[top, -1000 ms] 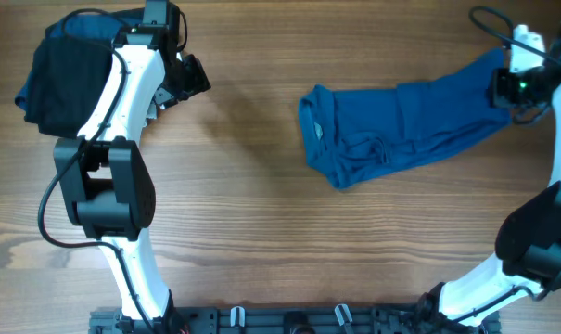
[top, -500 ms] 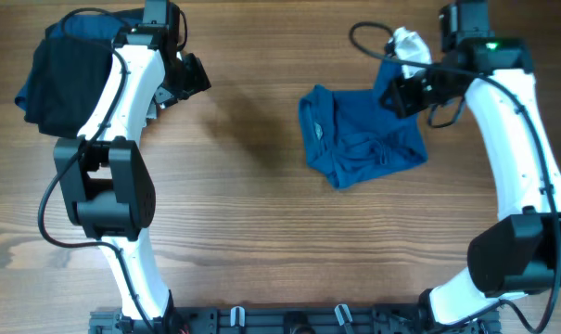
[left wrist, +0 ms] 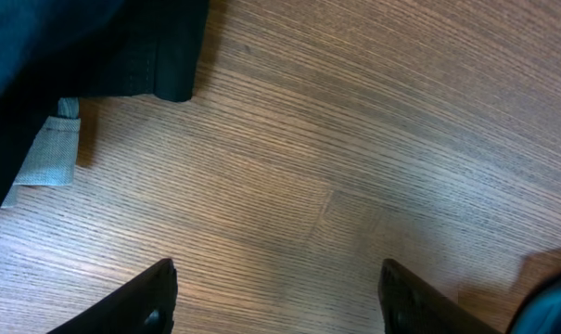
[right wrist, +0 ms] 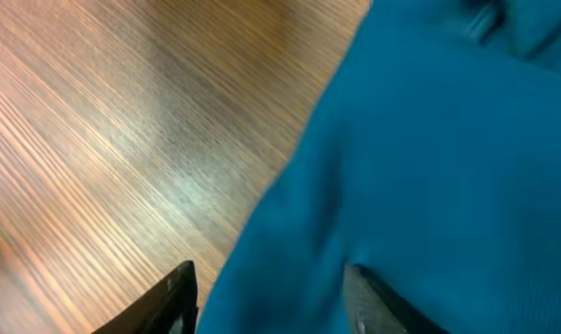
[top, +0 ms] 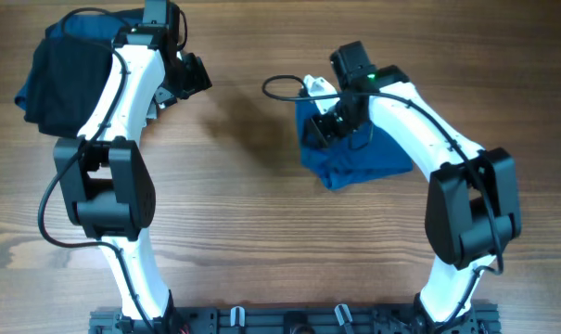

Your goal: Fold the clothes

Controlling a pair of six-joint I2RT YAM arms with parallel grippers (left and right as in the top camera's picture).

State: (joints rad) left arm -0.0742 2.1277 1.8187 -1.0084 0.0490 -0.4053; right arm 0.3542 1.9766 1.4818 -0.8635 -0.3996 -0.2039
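The blue polo shirt (top: 377,162) lies bunched and doubled over on the wooden table, right of centre. My right gripper (top: 325,130) is down on its left end. In the right wrist view the shirt (right wrist: 447,139) fills the right side. The right gripper (right wrist: 271,297) has its fingers wide apart, with blue fabric lying between them. My left gripper (top: 195,76) hovers at the top left, away from the shirt. In the left wrist view the left gripper (left wrist: 278,297) is open and empty over bare wood.
A black folded garment (top: 62,83) lies on darker blue pieces (top: 85,26) at the top left corner. Its dark edge (left wrist: 95,56) and a grey tag (left wrist: 48,153) show in the left wrist view. The left arm (top: 108,176) stands along the left side.
My right arm swept from the far right to the shirt's left end, carrying the shirt's right part over onto the rest. The shirt went from stretched out to a compact bundle. The left arm has not moved.
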